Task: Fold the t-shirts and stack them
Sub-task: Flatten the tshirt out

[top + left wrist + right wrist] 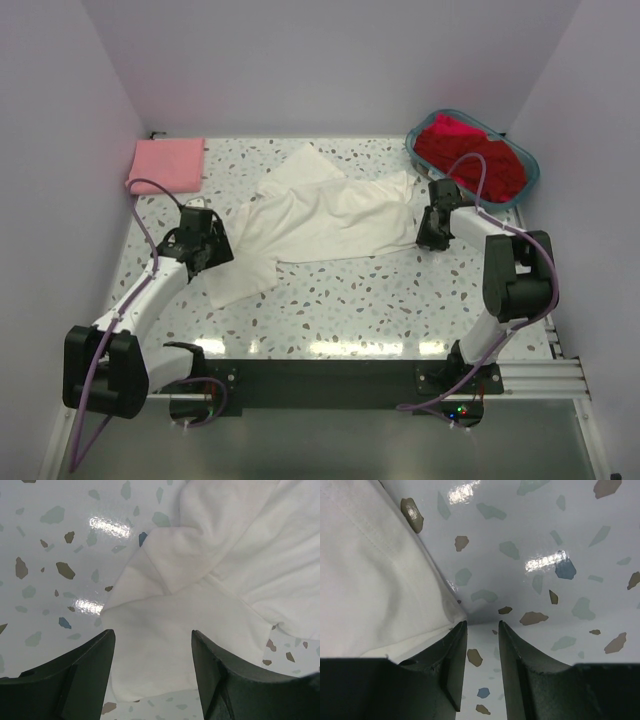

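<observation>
White t-shirt laid out mid-table, fold not started; one pink done, reds waiting.

Pink t-shirt (167, 163) sits folded flat at the far left corner of the table (400, 300), so one looks finished. White t-shirt (320, 215) lies rumpled in the centre, sleeve pointing far, unfolded. Red t-shirts (470, 155) are heaped in the teal basket (530, 165) at far right, untouched. Left gripper (152, 665) is low over the white shirt's near-left corner, jaws wide apart, cloth beneath, nothing pinched. Right gripper (482, 635) is at the shirt's right edge, jaws nearly together with bare table in the slit; can't tell if cloth is caught. Most of the job is left, by my read.
</observation>
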Action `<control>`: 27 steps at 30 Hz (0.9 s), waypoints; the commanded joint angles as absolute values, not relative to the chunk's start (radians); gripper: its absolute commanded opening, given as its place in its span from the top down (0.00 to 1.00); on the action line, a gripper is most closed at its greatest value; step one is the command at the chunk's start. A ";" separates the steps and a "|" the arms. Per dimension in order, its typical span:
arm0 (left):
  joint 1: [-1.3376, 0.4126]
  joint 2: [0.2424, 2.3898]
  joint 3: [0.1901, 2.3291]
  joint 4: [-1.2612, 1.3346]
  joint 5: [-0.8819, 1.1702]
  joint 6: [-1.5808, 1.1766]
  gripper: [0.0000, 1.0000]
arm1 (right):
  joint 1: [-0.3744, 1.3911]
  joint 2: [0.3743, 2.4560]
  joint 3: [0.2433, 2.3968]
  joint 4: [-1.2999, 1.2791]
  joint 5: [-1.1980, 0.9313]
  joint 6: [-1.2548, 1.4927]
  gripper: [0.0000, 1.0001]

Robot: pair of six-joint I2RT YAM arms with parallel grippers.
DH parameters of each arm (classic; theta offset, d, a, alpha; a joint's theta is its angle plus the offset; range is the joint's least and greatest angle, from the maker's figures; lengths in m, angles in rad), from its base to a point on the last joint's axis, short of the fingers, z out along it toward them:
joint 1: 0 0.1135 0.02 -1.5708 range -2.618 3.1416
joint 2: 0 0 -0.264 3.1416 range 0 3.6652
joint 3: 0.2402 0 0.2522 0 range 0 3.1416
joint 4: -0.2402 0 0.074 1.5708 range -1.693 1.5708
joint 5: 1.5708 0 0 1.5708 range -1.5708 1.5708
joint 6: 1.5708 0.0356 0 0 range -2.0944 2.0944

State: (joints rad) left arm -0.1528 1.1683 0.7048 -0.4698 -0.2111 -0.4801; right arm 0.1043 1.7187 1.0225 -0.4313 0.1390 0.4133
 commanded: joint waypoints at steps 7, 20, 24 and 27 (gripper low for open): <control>-0.155 1.149 0.693 -0.466 -0.213 -0.492 0.32 | 0.104 1.707 1.043 -0.359 0.101 0.449 0.65; -0.155 1.150 0.683 -0.460 -0.202 -0.494 0.32 | 0.104 1.738 1.068 -0.361 0.054 0.468 0.62; -0.155 1.151 0.680 -0.460 -0.201 -0.494 0.32 | 0.106 1.758 1.077 -0.365 0.086 0.466 0.55; -0.155 1.150 0.678 -0.462 -0.201 -0.492 0.32 | 0.106 1.779 1.077 -0.359 0.109 0.462 0.53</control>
State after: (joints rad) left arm -0.1528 1.1679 0.6807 -0.4725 -0.2062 -0.4801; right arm 0.1043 1.7550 1.0496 -0.3904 0.0650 0.4519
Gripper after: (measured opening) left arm 0.675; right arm 0.466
